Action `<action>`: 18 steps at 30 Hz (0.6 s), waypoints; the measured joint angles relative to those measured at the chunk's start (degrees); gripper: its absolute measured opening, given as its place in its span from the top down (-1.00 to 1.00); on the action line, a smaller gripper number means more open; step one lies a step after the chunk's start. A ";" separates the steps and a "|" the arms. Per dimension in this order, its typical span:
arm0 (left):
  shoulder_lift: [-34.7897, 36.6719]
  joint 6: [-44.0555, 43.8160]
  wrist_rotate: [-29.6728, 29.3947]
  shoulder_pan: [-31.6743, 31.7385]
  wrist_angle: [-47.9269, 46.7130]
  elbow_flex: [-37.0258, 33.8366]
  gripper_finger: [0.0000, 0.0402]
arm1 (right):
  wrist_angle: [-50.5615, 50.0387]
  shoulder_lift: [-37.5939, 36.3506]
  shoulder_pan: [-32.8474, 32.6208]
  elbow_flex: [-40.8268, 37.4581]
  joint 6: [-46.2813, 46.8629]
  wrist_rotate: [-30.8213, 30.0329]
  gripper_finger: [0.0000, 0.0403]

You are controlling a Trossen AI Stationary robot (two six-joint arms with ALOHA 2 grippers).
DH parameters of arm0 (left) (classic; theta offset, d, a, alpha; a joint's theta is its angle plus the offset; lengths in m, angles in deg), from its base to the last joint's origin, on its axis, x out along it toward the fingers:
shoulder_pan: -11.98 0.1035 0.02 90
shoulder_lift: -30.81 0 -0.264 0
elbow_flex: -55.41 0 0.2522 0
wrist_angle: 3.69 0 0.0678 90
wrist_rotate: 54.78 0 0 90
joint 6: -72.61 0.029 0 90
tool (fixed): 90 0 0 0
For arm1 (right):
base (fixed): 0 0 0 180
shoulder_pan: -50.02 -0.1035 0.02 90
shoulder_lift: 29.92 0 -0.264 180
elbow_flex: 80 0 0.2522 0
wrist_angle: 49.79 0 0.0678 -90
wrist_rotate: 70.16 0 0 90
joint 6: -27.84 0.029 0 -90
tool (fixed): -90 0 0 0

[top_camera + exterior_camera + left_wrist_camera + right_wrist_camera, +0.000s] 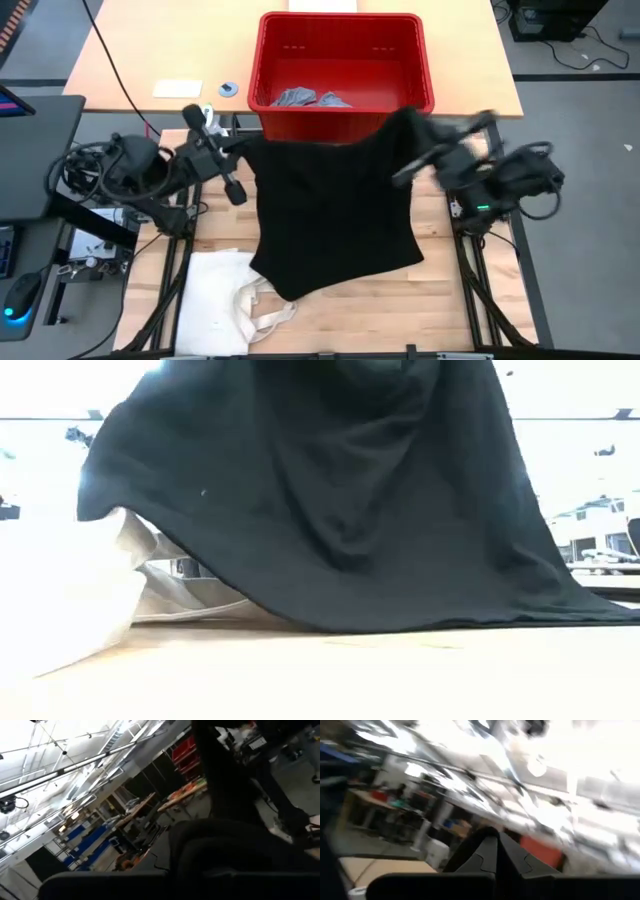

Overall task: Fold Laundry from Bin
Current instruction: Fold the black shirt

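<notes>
Both grippers, left [243, 148] and right [408, 135], clamp a black garment [335, 215] stretched between them, the red bin [340, 70] just beyond.

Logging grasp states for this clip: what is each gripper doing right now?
Left gripper: shut on the black garment, at its upper corner beside the red bin.
Right gripper: shut on the black garment's other upper corner.
</notes>
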 joint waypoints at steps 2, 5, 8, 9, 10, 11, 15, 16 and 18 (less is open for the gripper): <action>-0.10 0.21 1.93 1.73 -0.05 0.00 0.94 | -12.63 0.05 3.20 0.10 11.37 7.58 0.94; -0.23 0.01 5.41 4.02 -0.62 0.00 0.93 | -27.47 0.01 7.96 1.60 27.04 16.99 0.94; -0.09 -0.24 10.91 6.49 -2.15 0.00 0.93 | -41.36 -0.23 13.38 2.12 40.89 22.29 0.96; 0.01 -0.63 13.53 7.48 -3.20 0.00 0.93 | -46.49 -0.19 15.16 2.12 45.29 24.30 0.96; 0.31 -1.28 16.50 8.61 -4.93 0.00 0.93 | -51.79 -0.08 17.00 2.09 49.49 26.63 0.97; 0.43 -2.61 19.76 9.98 -6.96 -0.02 0.93 | -57.04 0.00 18.87 2.03 53.49 28.91 0.97; 0.63 -8.69 27.12 19.06 -14.03 0.00 0.93 | -74.88 -0.03 26.19 1.99 66.94 31.08 0.97; 0.57 -9.90 27.12 21.76 -15.72 0.00 0.93 | -78.53 -0.08 28.26 2.01 69.77 30.77 0.97; -0.04 -12.43 27.07 27.30 -18.25 -0.02 0.92 | -84.72 -0.06 32.12 1.87 74.91 30.97 0.97</action>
